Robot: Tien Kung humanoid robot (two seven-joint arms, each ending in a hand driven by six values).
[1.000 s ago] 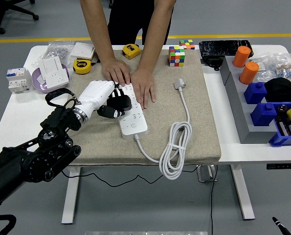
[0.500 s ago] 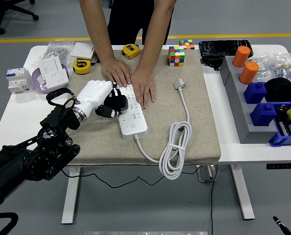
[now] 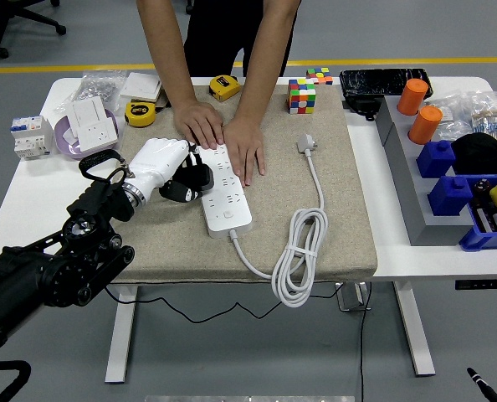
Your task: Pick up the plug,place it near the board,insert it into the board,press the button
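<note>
Right now your left hand (image 3: 161, 163) is working at the left edge of the board (image 3: 223, 191), its fingers (image 3: 184, 173) curling around the black plug (image 3: 190, 182) and pinching it just beside the sockets. The plug is sitting over the board's left rim, and whether its pins are lining up with a socket cannot be told from this view. Your right hand is barely showing, at the bottom right corner.

A person's two hands (image 3: 223, 132) are pressing down on the far end of the board, holding it on the mat (image 3: 332, 243), on the tabletop (image 3: 31, 193). That is your first risk: pushing further right or far may be bringing your fingers into theirs. A tilted plug may be jamming on the socket face, and a sideways shove could be sliding the board along the mat. The board's white cable (image 3: 299, 251) is lying coiled to the right, well apart from your hand.

As for containers, the blue bin (image 3: 476, 226) at the far right edge is holding something yellow and some dark items, and the lilac dish (image 3: 64, 144) at the left is carrying a white socket plate.
</note>
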